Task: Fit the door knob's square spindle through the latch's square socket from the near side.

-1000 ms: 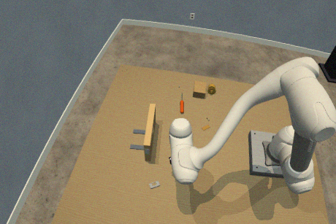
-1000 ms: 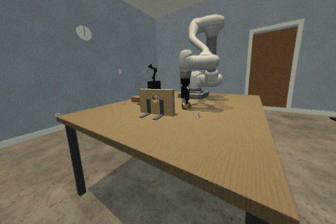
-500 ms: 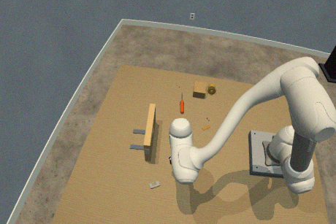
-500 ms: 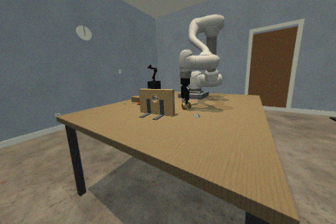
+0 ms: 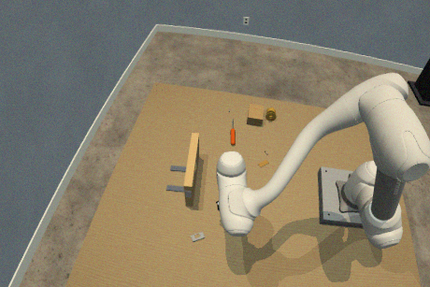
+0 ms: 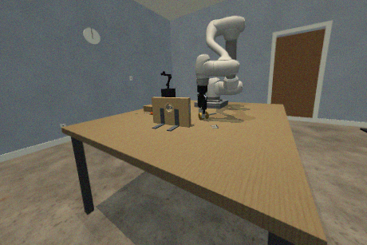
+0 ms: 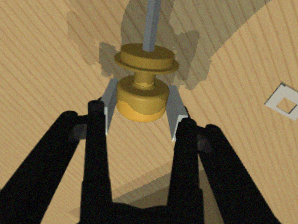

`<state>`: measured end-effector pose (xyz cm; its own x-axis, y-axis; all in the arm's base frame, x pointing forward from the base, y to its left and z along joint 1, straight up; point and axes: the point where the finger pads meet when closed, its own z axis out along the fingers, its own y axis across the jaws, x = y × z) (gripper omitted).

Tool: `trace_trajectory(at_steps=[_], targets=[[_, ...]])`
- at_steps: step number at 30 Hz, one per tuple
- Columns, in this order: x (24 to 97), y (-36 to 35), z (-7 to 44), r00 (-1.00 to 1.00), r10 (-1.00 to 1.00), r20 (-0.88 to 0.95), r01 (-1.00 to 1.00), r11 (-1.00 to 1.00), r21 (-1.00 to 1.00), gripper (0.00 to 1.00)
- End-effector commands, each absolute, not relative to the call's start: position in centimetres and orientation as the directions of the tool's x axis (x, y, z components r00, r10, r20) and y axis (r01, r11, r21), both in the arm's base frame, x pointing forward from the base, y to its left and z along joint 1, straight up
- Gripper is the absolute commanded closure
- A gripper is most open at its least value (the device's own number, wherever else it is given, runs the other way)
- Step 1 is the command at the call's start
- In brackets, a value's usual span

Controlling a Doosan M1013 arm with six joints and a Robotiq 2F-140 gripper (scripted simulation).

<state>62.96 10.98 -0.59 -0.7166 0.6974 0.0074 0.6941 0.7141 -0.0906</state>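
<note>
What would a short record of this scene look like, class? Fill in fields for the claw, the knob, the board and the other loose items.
claw: pointing down, pads appear to touch both sides of the door knob
knob parts: round plate and grey spindle point away from the claw
wood board: upright on the table, apart from the knob
latch: set in the board, nothing fitted yet
other items: orange screwdriver, small square plate
</note>
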Motion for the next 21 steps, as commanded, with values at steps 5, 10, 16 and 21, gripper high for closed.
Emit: trace_trajectory(at_steps=[5, 10, 16, 21], targets=[[63.0, 11.0, -0.4, -0.717, 0.697, 0.008, 0.694, 0.714, -0.09, 0.58], [63.0, 11.0, 0.1, -0.717, 0.697, 0.008, 0.694, 0.714, -0.09, 0.58], [63.0, 11.0, 1.7, -0.717, 0.697, 0.008, 0.694, 0.714, -0.09, 0.58], [63.0, 11.0, 2.7, -0.717, 0.697, 0.008, 0.694, 0.714, -0.09, 0.58]])
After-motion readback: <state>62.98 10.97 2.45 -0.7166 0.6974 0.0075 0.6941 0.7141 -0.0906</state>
